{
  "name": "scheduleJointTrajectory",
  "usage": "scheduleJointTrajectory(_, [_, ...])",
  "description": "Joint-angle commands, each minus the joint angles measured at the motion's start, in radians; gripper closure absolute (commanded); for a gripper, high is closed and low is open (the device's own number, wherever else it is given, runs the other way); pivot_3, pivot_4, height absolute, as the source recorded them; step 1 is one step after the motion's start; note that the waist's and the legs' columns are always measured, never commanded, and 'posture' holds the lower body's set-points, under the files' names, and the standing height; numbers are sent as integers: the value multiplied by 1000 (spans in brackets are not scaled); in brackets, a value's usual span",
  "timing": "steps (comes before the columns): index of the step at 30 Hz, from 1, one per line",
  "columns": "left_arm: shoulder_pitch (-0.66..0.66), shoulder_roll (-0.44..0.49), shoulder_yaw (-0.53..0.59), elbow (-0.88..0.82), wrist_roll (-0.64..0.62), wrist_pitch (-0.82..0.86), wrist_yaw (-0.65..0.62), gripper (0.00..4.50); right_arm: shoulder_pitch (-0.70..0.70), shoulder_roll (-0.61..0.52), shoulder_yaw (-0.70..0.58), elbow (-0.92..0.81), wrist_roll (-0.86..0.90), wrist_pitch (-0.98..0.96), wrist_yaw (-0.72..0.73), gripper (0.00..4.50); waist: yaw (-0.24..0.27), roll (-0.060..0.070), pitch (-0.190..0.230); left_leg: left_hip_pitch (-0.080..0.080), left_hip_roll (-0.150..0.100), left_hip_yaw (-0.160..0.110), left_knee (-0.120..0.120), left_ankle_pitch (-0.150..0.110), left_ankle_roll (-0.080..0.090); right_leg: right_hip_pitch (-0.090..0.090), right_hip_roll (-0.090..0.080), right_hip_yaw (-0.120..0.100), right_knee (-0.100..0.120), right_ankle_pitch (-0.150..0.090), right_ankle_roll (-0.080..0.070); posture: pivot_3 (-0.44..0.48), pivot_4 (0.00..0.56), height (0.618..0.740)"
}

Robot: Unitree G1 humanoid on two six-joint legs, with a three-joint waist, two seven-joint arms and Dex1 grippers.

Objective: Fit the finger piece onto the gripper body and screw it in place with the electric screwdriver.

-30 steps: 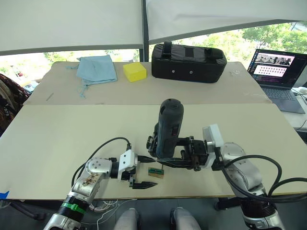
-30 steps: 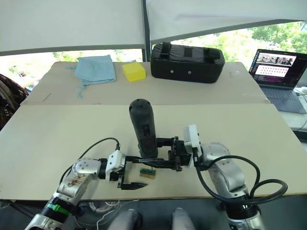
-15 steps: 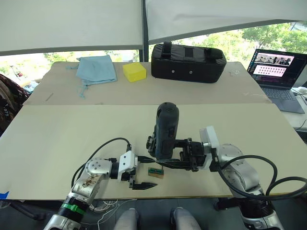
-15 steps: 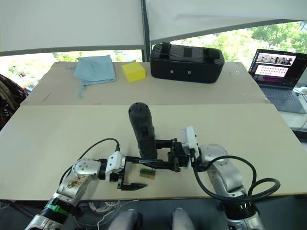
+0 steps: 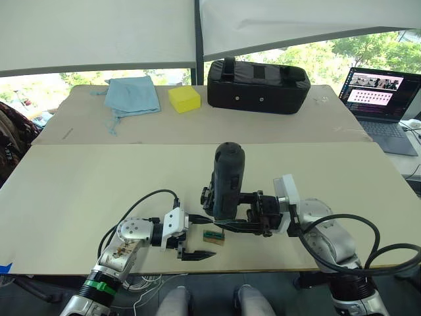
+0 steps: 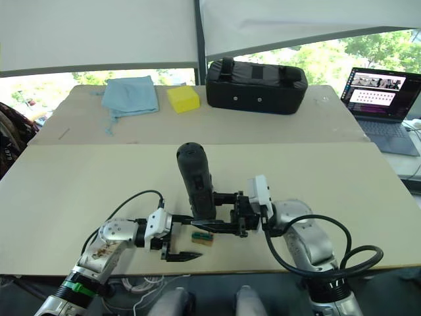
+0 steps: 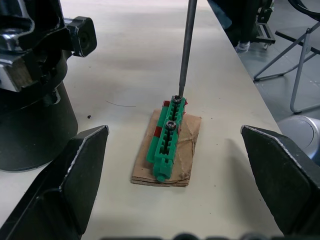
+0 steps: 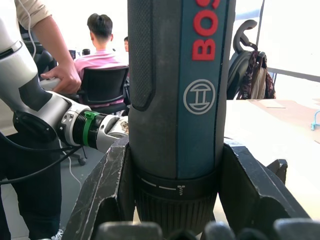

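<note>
Right, the right gripper has its 2 black fingers clamped on the electric screwdriver, 1 finger on each side of the barrel near its lower collar, and the tool stands nearly upright, tilted a touch, over the near table. In the right wrist view the barrel sits snug between both fingers, pressed against them on both sides. Down at the business end, the thin metal bit comes straight down onto the far screw head of the small green block, tip touching it. That green block lies on a brown card base, flat on the table, with a 2nd screw head nearer the camera.

Over on the other side, the left gripper is spread wide, its 2 fingers well apart, holding nothing; the green block lies on the table between them, just beyond the fingertips, touching neither. The gripper body stands just beside the block, a chunky black mechanism with silvery bits, right next to the screwdriver in the head view. I can't make out the finger piece for certain.

Farther back there's a large black bag, a yellow block, a blue cloth and an open laptop on the right.
</note>
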Motion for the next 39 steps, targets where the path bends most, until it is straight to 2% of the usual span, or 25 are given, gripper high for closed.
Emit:
scheduleJointTrajectory(1, [28, 1, -31, 10, 13, 11, -3, 0, -2, 7, -6, -14, 4, -43, 1, 2597, 0, 0, 0, 0, 0, 0, 0, 0, 0, 0, 0, 0, 0, 0, 0, 0, 150, 740])
scheduleJointTrajectory(39, [38, -2, -36, 15, 15, 5, 8, 0, -18, 7, -1, 2, 19, -45, 8, 2597, -1, 1, -3, 1, 0, -2, 0, 0, 0, 1, 0, 0, 0, 0, 0, 0, 150, 740])
